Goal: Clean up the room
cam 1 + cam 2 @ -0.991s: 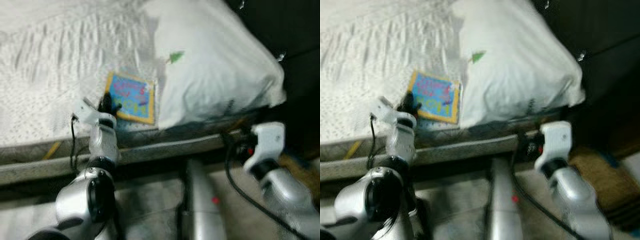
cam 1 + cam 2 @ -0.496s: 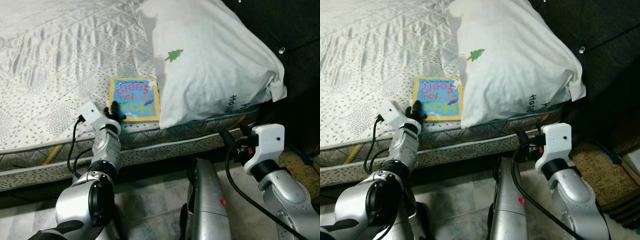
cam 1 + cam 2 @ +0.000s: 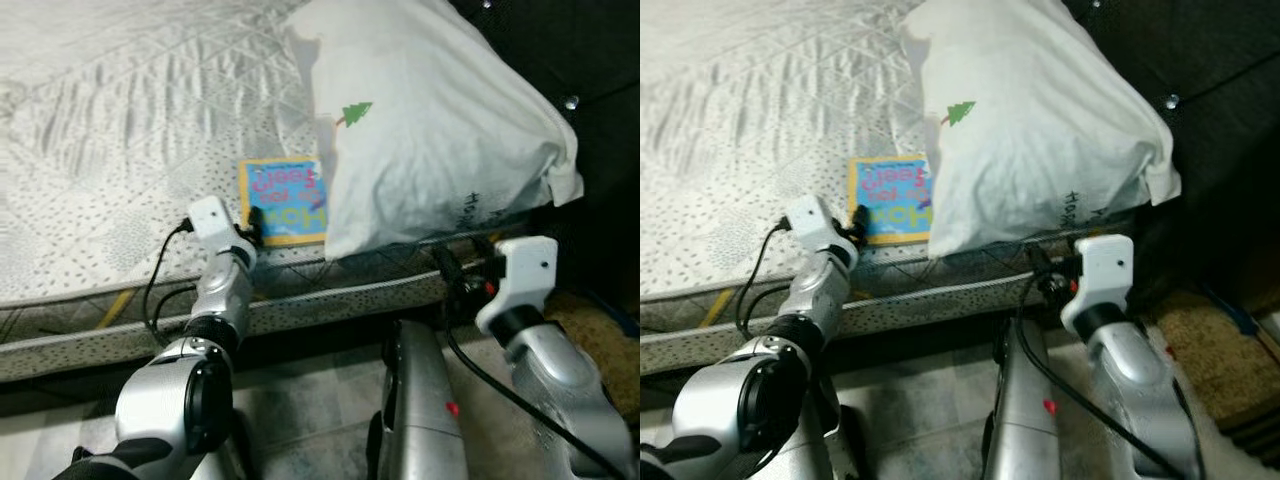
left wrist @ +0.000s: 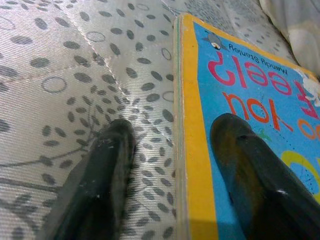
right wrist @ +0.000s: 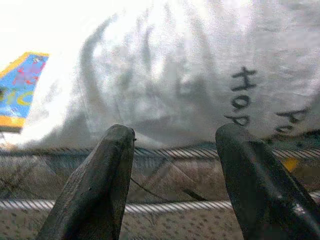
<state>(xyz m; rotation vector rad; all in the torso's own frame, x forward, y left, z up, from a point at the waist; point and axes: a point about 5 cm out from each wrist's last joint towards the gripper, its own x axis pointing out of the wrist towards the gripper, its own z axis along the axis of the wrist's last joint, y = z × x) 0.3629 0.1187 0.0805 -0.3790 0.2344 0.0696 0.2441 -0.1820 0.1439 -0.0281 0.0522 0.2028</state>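
Jaws apart on both grippers | left gripper (image 4: 170, 165) straddles book (image 3: 284, 198) edge (one finger seemingly on the cover) | book on bed (image 3: 120, 150), beside pillow (image 3: 430, 130) | right gripper (image 5: 175, 165) faces pillow

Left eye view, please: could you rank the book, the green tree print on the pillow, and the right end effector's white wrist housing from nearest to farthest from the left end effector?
1. Book: on the mattress, at the tips of the left end effector.
2. Green tree print: on the pillow, beyond the book and to the right.
3. White wrist housing: far right, below the bed edge.
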